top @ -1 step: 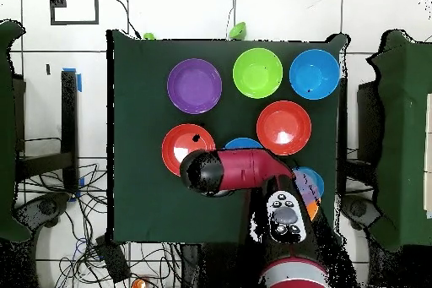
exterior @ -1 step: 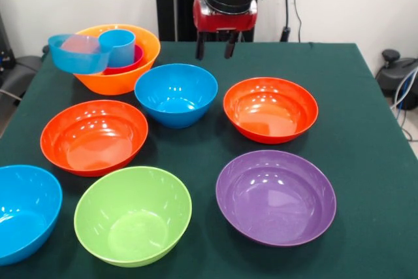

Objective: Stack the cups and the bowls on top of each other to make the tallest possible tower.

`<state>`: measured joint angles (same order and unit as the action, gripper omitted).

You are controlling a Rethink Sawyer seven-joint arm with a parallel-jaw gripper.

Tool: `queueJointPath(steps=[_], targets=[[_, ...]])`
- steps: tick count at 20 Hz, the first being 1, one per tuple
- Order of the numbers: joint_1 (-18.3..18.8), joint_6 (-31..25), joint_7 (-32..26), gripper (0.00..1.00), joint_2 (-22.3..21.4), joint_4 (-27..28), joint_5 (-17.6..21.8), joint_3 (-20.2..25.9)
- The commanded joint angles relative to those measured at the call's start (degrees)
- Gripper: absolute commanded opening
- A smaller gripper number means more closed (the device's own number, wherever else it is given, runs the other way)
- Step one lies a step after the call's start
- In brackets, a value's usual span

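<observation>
- Right now the gripper [exterior @ -1 step: 215, 48] hangs empty above the far part of the green surface [exterior @ -1 step: 366, 129], its two fingers spread apart and pointing straight down.
- Nearest below it, in the front view, sits the blue bowl [exterior @ -1 step: 176, 94], a little toward the camera and to picture-left of the fingers; the red-orange bowl [exterior @ -1 step: 270, 109] lies about as near on picture-right.
- Further to picture-left, the orange bowl [exterior @ -1 step: 121, 63] already holds a small red cup [exterior @ -1 step: 128, 63] with a light-blue cup [exterior @ -1 step: 118, 45] in it, and another light-blue piece [exterior @ -1 step: 77, 53] tilts against its rim.
- Judged from this, the blue bowl looks the likeliest pick, calling for a short move forward and down onto its rim.
- Overhead, the arm [top @ -1 step: 236, 171] covers most of that bowl.
</observation>
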<state>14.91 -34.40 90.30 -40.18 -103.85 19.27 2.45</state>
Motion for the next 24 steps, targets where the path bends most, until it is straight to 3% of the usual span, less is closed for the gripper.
queueJointPath(steps=[1,18,24], targets=[[1.32,-5.86,-3.06,1.00,0.31,0.83,1.20,5.46],[4.23,3.71,-0.43,1.00,7.92,0.40,3.27,6.86],[4.48,4.11,-0.79,1.00,9.33,1.91,4.15,6.76]])
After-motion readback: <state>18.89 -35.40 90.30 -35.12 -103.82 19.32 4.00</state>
